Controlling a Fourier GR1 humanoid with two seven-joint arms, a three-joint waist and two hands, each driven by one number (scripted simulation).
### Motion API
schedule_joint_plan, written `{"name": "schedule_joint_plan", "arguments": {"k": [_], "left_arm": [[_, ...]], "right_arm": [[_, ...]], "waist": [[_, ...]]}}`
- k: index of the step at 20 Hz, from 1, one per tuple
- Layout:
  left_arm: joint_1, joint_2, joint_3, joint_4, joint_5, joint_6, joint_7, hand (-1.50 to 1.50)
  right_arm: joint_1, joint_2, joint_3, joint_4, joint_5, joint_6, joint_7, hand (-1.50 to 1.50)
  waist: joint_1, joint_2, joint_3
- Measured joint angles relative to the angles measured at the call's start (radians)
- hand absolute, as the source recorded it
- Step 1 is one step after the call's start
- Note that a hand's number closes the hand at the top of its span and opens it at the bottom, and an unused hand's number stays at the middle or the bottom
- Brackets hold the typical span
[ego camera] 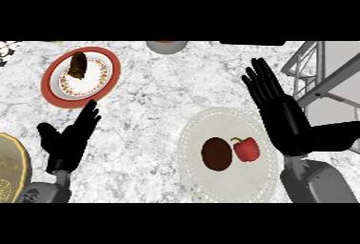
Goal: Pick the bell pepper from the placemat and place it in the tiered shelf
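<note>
- Fingers of both hands straight, holding nothing: left hand (69, 140) resting low at left, right hand (281, 112) raised just right of the placemat (200, 183).
- Bell pepper (247, 149) lies on the placemat beside a dark brown item (216, 154), untouched; judged: grasp, carry and placing all remain.
- Tiered shelf (320, 71) at far right, cut off by the edge; its levels hard to make out.
- Plate (81, 77) at upper left of the worktop (147, 124) carries an unidentifiable dark thing.
</note>
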Motion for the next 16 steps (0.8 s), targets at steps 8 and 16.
{"name": "schedule_joint_plan", "arguments": {"k": [8, 16], "left_arm": [[-0.056, 0.003, -0.031, -0.034, -0.100, 0.020, -0.097, 0.00], [-0.074, -0.005, -0.059, -0.039, -0.149, 0.034, -0.123, 0.00]], "right_arm": [[-0.024, -0.032, -0.112, 0.044, -0.089, 0.068, -0.006, 1.50], [0.075, -0.154, -0.165, 0.127, 0.275, -0.147, -0.256, -1.50]], "waist": [[-0.017, 0.028, 0.051], [-0.025, 0.012, 0.019]]}}
